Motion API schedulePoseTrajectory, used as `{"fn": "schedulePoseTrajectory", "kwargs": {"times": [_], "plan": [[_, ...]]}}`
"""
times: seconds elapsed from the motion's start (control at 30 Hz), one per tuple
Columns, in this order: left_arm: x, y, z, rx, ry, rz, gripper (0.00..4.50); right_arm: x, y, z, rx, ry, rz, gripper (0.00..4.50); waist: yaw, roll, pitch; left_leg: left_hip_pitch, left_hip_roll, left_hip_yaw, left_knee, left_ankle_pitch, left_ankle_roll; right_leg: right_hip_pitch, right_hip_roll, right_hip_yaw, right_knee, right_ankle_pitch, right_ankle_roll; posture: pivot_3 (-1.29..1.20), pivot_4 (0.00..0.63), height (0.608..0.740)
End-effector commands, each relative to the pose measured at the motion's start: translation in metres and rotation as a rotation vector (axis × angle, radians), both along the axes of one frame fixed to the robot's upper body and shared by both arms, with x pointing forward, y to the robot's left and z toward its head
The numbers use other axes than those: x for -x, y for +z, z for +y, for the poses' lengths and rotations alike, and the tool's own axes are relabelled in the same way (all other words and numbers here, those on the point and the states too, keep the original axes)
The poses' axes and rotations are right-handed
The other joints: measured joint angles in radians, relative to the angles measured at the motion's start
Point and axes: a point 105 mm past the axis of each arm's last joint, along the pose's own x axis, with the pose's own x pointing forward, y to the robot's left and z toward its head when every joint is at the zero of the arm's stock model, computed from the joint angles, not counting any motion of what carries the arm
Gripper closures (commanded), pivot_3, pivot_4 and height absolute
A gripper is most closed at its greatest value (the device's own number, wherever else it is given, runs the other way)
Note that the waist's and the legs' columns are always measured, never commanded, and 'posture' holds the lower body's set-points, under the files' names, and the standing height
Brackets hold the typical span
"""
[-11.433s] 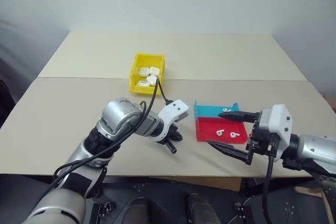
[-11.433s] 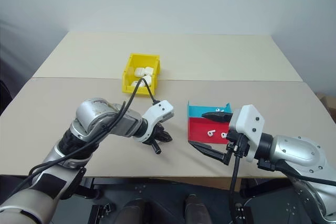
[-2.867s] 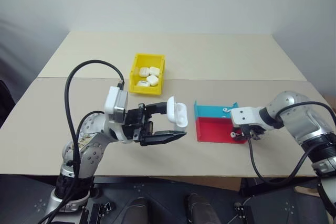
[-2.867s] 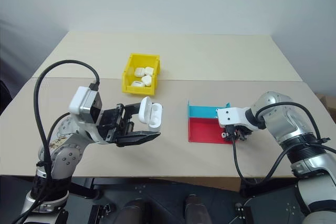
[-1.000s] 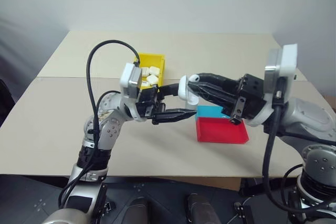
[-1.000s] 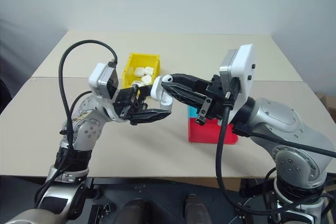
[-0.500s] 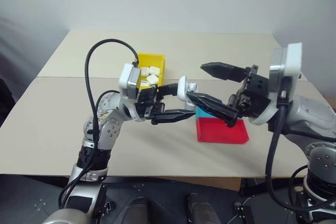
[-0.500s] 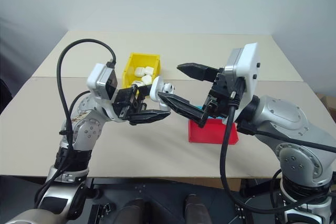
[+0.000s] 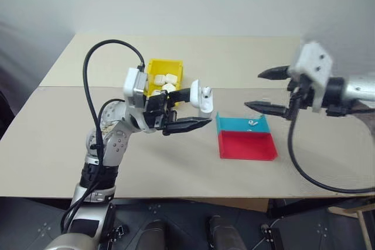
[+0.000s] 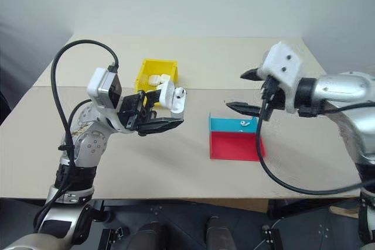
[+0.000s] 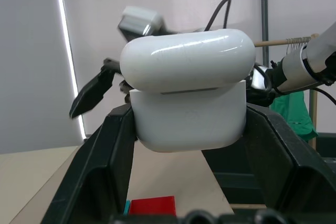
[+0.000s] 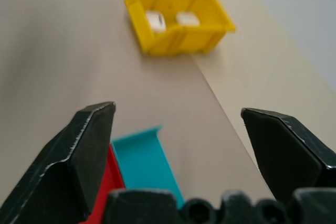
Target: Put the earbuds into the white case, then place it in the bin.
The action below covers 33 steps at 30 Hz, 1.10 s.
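Head camera views: beige table [image 9: 117, 150], two joined tops, pale wall behind. Left gripper [image 9: 187, 109] raised above the table left of centre, pointing right, clamped on the white case [image 9: 202, 99]; case upright between the two black fingers, lid standing wide open, one white earbud stem [image 10: 181, 92] protruding at the top. Yellow bin [image 9: 164, 78] on the table just beyond the left gripper, holding several other white cases [image 9: 168, 79]. Shallow blue tray [image 9: 240, 125] and shallow red tray [image 9: 247, 145] side by side right of centre, blue farther, red nearer; two loose earbuds [image 9: 252, 123] lying in the blue tray, red tray bare. Right gripper [image 9: 265, 91] raised beyond and to the right of the trays, pointing left, fingers spread wide and holding nothing, well apart from the case.

Left wrist view: white case [image 11: 186, 90] seen from close, gripped at its lower body by both black fingers [image 11: 100, 171]; lid open, seen from its hinge side, a thin dark seam between lid and body. Right gripper [image 11: 94, 90] seen beyond as a dark fingertip; corner of the red tray [image 11: 152, 205] on the table below.

Right wrist view: right gripper's fingers [image 12: 79, 156] wide apart, nothing between them. Yellow bin [image 12: 178, 17] far across the table with white cases inside; blue tray [image 12: 144, 163] and edge of the red tray [image 12: 105, 192] near the fingers.
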Motion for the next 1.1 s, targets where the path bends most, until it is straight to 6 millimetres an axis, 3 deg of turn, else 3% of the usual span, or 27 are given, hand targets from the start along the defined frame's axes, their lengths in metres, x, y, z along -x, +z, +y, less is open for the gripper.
{"fn": "schedulePoseTrajectory", "kwargs": {"times": [0.03, 0.07, 0.23, 0.57, 1.1], "plan": [[0.006, 0.007, 0.003, 0.026, 0.016, -0.047, 1.71, -0.027, -0.021, -0.013, 0.281, 0.022, -0.040, 0.40, 0.001, 0.000, 0.000, -0.001, 0.000, 0.000, 0.000, 0.000, 0.000, 0.000, 0.000, 0.000, 0.000, 0.000, 0.000, 0.00, 0.150, 0.740], [0.008, 0.007, 0.004, 0.027, 0.017, -0.048, 1.71, -0.032, -0.028, -0.015, 0.333, 0.050, -0.025, 0.54, 0.000, 0.000, 0.000, -0.001, 0.000, 0.000, 0.000, 0.000, 0.000, -0.001, 0.000, 0.000, 0.000, 0.000, 0.000, 0.00, 0.150, 0.740], [0.010, 0.007, 0.007, 0.030, 0.044, -0.054, 1.71, -0.056, -0.054, -0.027, 0.562, 0.116, 0.021, 2.19, 0.005, 0.000, 0.000, -0.004, -0.001, 0.001, -0.001, 0.000, 0.000, -0.004, -0.001, 0.000, -0.002, 0.001, 0.000, 0.00, 0.150, 0.740], [0.016, 0.005, 0.010, 0.030, 0.087, -0.058, 1.71, -0.063, -0.070, -0.037, 0.664, 0.212, 0.182, 2.19, 0.008, 0.001, 0.000, -0.010, -0.001, 0.001, -0.001, 0.000, 0.000, -0.011, -0.002, 0.000, 0.000, 0.002, 0.000, 0.00, 0.150, 0.740], [0.018, 0.006, 0.014, 0.026, 0.118, -0.066, 1.71, -0.077, -0.095, -0.036, 0.666, 0.139, 0.178, 2.19, -0.002, 0.001, 0.000, -0.006, -0.001, 0.001, 0.001, 0.004, -0.006, -0.010, -0.002, 0.001, 0.011, 0.003, -0.002, 0.00, 0.150, 0.740]]}}
